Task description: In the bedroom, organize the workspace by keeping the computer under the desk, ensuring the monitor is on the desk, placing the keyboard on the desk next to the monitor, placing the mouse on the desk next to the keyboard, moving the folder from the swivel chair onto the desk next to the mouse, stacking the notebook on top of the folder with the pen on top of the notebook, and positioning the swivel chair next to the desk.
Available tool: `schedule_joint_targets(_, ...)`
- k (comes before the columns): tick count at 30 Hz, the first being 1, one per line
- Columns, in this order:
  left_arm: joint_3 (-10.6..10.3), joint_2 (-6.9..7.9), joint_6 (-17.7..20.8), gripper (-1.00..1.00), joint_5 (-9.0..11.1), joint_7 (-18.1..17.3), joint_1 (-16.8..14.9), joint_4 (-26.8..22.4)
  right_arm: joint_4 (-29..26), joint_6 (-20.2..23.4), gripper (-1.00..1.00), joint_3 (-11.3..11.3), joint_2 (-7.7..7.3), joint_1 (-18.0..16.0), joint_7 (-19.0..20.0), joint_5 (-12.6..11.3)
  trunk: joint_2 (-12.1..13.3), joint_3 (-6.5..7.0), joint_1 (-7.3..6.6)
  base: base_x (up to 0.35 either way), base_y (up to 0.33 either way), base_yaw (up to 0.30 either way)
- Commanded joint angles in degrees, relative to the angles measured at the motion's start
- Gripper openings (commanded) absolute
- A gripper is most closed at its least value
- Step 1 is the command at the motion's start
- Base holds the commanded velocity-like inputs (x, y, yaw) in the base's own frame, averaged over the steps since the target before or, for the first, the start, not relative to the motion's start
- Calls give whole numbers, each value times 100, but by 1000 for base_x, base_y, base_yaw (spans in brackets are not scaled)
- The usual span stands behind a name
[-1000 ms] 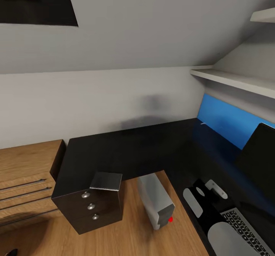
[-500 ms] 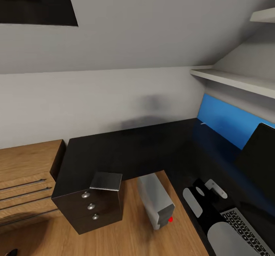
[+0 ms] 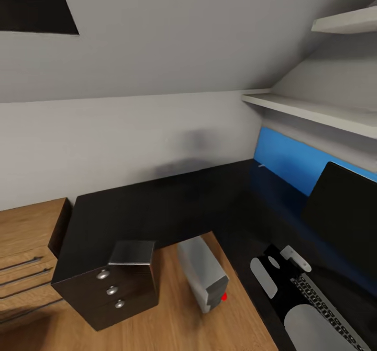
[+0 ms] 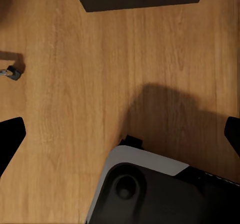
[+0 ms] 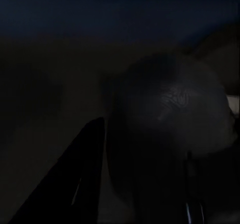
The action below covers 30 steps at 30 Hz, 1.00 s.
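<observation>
The desk [image 3: 157, 210] with its glossy black top and blue back panel fills the middle and right of the head view. At the right, the black monitor [image 3: 343, 217] stands on it. The grey computer [image 3: 201, 275] stands upright on the floor in the desk's inner corner. Part of the keyboard [image 3: 327, 312] lies on the desk in front of the monitor, half covered by my right arm [image 3: 280, 285], whose fingers are hidden. The right wrist view is dark, with a rounded dark shape [image 5: 170, 134] close up. My left gripper [image 4: 120, 139] hangs open over the wood floor, nothing between its fingers.
A dark drawer unit with round silver knobs [image 3: 112, 291] ends the desk's left wing. A light-wood dresser [image 3: 23, 241] stands left of it. White wall shelves [image 3: 309, 110] hang above the blue panel. My own base [image 4: 150, 194] sits below the left gripper.
The whole picture has slid left, so the camera has turned right; more of the monitor shows now. The desk and the computer keep their places; my right arm has swung right with the camera.
</observation>
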Motion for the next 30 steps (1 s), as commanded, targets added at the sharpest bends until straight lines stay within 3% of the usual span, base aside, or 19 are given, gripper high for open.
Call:
schedule_joint_targets(1,-45,5,-33,100,11,33,-13,-22,-2,-63,-100,40,-10,-7,-13,-68,-13,-13,4,0,0,-138)
schedule_joint_targets(12,-45,5,-39,100,11,28,-13,-22,-2,-53,-100,40,-11,-7,10,-70,-13,-13,4,8,0,-21)
schedule_joint_targets(21,-45,2,-20,100,11,-17,-13,-22,-2,-38,-100,26,-17,-4,7,-70,-13,-13,4,250,0,0)
schedule_joint_targets(30,-45,-38,-48,100,11,-18,-13,-22,65,-13,-100,-27,-43,-6,20,-113,-13,-13,4,14,0,0)
